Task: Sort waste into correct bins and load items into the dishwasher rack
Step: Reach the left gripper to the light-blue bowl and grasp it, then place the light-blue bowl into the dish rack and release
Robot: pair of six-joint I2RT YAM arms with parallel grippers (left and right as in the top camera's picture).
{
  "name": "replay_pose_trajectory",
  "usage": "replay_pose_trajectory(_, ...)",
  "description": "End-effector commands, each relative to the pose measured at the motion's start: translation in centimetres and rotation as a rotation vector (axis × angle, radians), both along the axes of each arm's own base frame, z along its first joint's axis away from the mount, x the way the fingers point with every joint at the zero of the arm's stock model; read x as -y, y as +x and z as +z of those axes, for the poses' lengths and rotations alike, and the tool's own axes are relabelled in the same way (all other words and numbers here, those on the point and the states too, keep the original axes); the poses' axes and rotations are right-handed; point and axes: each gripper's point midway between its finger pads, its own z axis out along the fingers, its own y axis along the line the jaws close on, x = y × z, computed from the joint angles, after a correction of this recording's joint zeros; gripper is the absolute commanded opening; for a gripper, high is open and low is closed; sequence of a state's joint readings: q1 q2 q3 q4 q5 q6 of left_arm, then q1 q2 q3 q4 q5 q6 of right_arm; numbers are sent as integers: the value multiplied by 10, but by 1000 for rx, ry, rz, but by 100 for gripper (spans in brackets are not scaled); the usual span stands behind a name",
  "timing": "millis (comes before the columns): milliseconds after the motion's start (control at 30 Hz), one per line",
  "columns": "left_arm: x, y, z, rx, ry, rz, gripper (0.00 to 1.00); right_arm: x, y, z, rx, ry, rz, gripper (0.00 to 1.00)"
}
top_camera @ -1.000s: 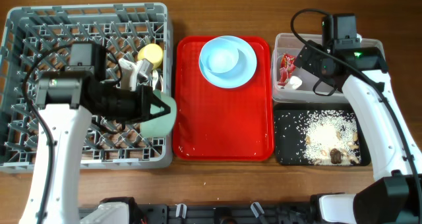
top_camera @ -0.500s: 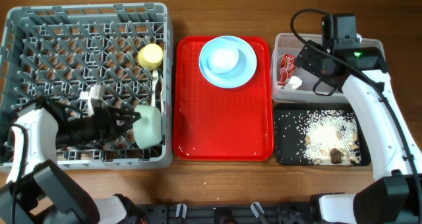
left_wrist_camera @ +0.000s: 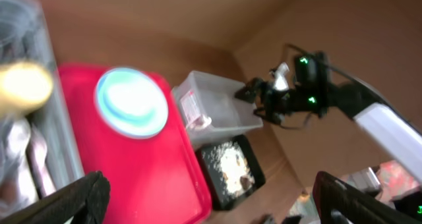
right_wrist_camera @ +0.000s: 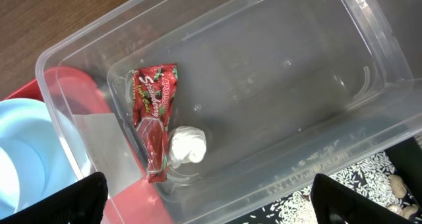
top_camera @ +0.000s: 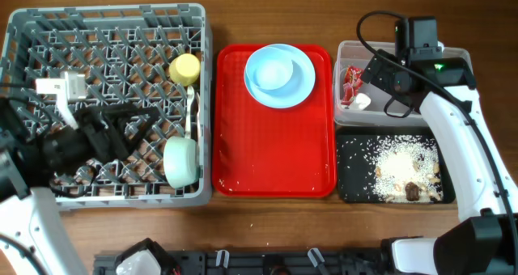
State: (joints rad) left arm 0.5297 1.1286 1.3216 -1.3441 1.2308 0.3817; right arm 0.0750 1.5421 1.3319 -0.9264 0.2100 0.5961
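Observation:
The grey dishwasher rack [top_camera: 48, 32] fills the left side. In it stand a yellow cup [top_camera: 185, 68], a pale green bowl [top_camera: 180, 161] on its edge at the front right, and a thin white utensil [top_camera: 189, 117]. My left gripper [top_camera: 144, 128] hangs open over the rack, left of the bowl and apart from it. A light blue plate [top_camera: 280, 74] rests on the red tray. The clear bin [right_wrist_camera: 277, 85] holds a red wrapper [right_wrist_camera: 153, 118] and a white tissue wad [right_wrist_camera: 186, 146]. My right gripper [right_wrist_camera: 211, 204] hovers open above it, empty. Rice scraps [top_camera: 401, 166] lie in the black bin [top_camera: 346, 186].
The flat red serving tray [top_camera: 275, 158] lies between the rack and the two bins, bare in its front half. The left wrist view is blurred and shows the plate [left_wrist_camera: 130, 102], the clear bin [left_wrist_camera: 217, 109] and my right arm [left_wrist_camera: 310, 92]. A cable loops over the clear bin.
My left gripper has opened and let go of the green bowl, which now stands in the rack's front right. The left arm pulled back to the left. The right arm has not moved.

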Motion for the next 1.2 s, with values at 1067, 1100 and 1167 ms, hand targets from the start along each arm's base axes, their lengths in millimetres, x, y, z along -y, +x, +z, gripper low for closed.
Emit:
replay_pose_trajectory(1067, 264, 193, -281, 43, 754, -76, 8, 1, 1, -4, -12, -7, 12, 100)
replay_pose_trajectory(1100, 264, 191, -270, 48, 745, -71, 4, 1, 1, -4, -12, -7, 12, 100)
replay_pose_trajectory(1167, 263, 181, -228, 26, 652, -50, 4, 1, 1, -4, -12, -7, 12, 100)
